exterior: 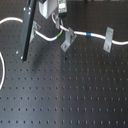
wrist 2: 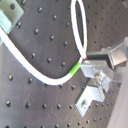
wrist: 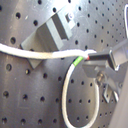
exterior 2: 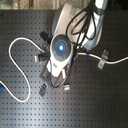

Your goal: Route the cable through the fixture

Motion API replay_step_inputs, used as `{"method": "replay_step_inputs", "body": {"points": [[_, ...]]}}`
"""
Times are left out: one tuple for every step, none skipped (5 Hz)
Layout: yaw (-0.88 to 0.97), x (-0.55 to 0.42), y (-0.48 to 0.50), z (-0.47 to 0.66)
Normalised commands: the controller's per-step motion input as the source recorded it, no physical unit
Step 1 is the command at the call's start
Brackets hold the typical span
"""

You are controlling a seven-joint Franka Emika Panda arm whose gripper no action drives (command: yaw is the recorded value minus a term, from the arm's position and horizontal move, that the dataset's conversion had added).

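1. Perforated black surface (exterior: 65, 95) nearest, bare.
2. End effector (wrist: 95, 57) pinching the cable (wrist: 30, 51) right beside its green band (wrist: 76, 61), as shown in both wrist views.
3. Fixture (exterior: 68, 39) far on the surface, just right of the end effector in the first exterior view; cable already touching it.
4. Best done slowly: keep the cable low and tight, slide it under the leaning plate, avoid bumping the clip.

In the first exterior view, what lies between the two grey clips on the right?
Between the middle clip and the right clip, only the white cable with its blue band.
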Motion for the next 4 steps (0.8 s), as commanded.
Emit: {"method": "replay_step_inputs", "body": {"points": [[0.00, 0.025, -0.012, 0.00], [0.14, 0.438, -0.071, -0.17], [0.13, 0.279, -0.209, -0.55], [0.19, 0.071, -0.332, -0.49]]}}
